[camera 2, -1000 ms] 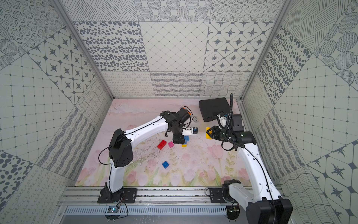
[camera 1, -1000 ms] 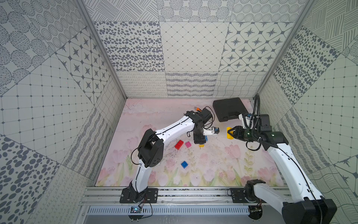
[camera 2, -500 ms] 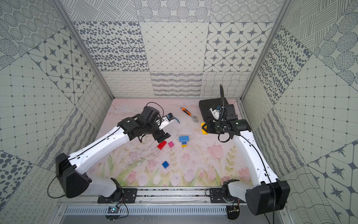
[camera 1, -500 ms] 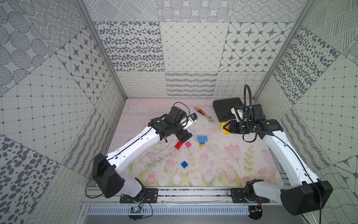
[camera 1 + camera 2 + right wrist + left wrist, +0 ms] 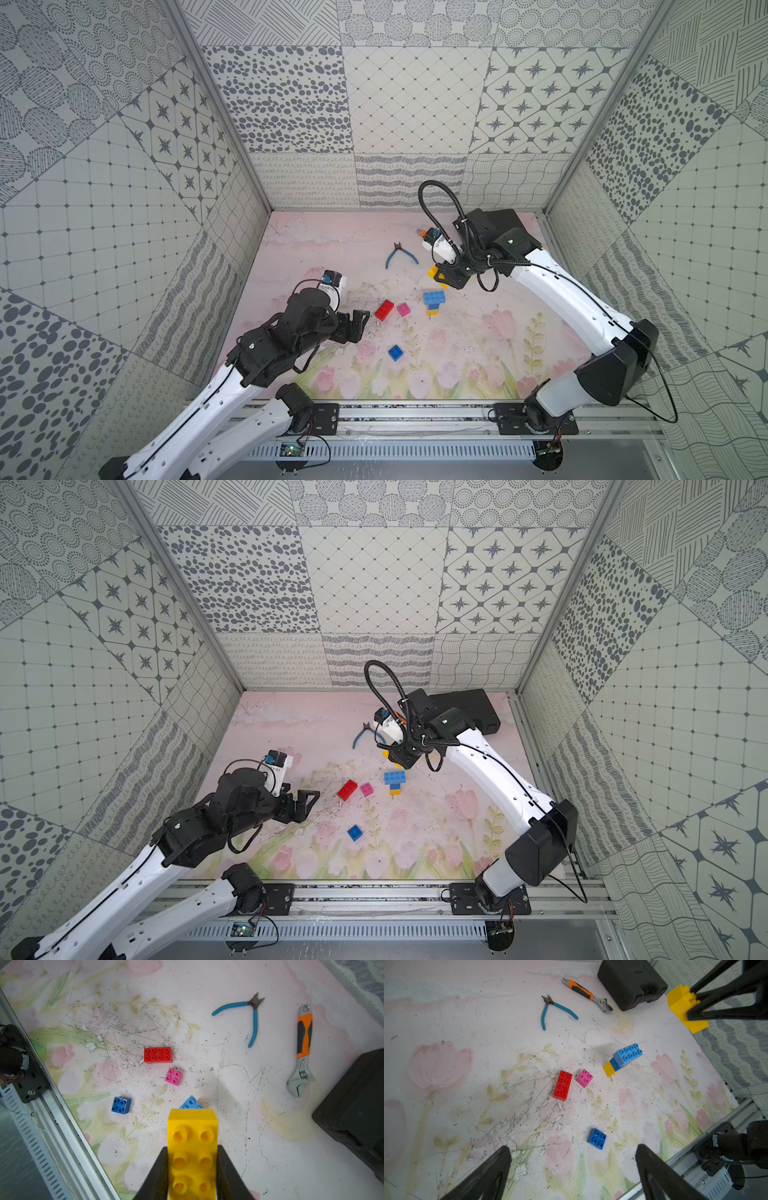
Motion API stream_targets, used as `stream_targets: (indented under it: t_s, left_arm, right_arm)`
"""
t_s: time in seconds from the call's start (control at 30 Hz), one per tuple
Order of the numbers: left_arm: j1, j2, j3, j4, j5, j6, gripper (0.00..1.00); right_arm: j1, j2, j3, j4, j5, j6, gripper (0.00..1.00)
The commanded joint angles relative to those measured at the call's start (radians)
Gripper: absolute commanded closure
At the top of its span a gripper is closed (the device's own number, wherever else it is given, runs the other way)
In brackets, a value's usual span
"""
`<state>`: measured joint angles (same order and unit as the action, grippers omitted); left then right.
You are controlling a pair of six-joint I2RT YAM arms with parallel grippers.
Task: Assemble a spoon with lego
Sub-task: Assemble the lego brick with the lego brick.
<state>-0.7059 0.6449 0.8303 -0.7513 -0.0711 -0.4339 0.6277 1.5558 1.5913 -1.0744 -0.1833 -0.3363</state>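
Black-fingered left gripper point(image 5: 357, 326) at the near left, high over the floral mat point(image 5: 316, 245): spread wide apart, gripping nothing, pointed right toward the loose bricks, both fingertips point(image 5: 496, 1167) framing bare mat in its wrist view. Just right of it, red oblong brick point(image 5: 384, 309) lying flat, studs up, with pink square brick point(image 5: 403, 309) just beside it on the right, not touching. Nearer than those two and alone, dark-blue square brick point(image 5: 395, 352), also studs up. Well beyond them toward the far wall, blue-handled pliers point(image 5: 399, 255) with handles splayed, then orange-handled wrench point(image 5: 583, 991) flat to their right. Right of the pink one, near but apart, the started spoon point(image 5: 434, 301) around mid-mat: light-blue oblong brick point(image 5: 628, 1055) topping a second dark-blue brick point(image 5: 614, 1063), small yellow brick point(image 5: 608, 1069) at the bottom. Just past it to the far right, right gripper point(image 5: 192, 1149) clamped on yellow oblong brick point(image 5: 192, 1126) across its long sides, held clear of the mat, studs facing the wrist camera. Last, black case point(image 5: 631, 982) in the far right corner, near the wrench's jaw end
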Motion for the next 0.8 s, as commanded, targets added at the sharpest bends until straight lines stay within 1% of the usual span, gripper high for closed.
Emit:
stream_targets:
  t_s: [0.0,0.1,0.17,0.27,0.33,0.43,0.6,0.77]
  left_arm:
    - [0.001,-0.088,-0.076,-0.047,-0.025,-0.213,0.02]
    - [0.001,-0.070,-0.089,-0.059,-0.018,-0.192,0.02]
    - [0.002,-0.068,-0.098,-0.055,-0.020,-0.187,0.02]
    - [0.001,-0.070,-0.104,-0.044,-0.021,-0.168,0.02]
    - [0.001,-0.072,-0.106,-0.036,-0.028,-0.151,0.02]
    - [0.002,-0.065,-0.114,-0.019,-0.027,-0.134,0.02]
    - [0.002,-0.041,-0.115,-0.008,-0.026,-0.115,0.02]
    - [0.001,-0.032,-0.123,-0.005,-0.041,-0.099,0.02]
  right_arm:
    - [0.014,0.037,0.021,0.006,0.035,-0.238,0.97]
    - [0.021,0.064,0.018,0.034,0.021,-0.354,1.00]
    - [0.034,0.088,0.028,0.028,0.023,-0.423,1.00]
    - [0.063,0.122,0.062,-0.013,0.038,-0.483,1.00]
    - [0.083,0.114,0.034,-0.011,0.050,-0.517,0.96]
    - [0.108,0.112,0.016,-0.012,0.084,-0.514,0.94]
    - [0.124,0.132,-0.018,-0.019,0.110,-0.544,0.95]
    - [0.125,0.146,-0.043,0.004,0.103,-0.549,0.95]
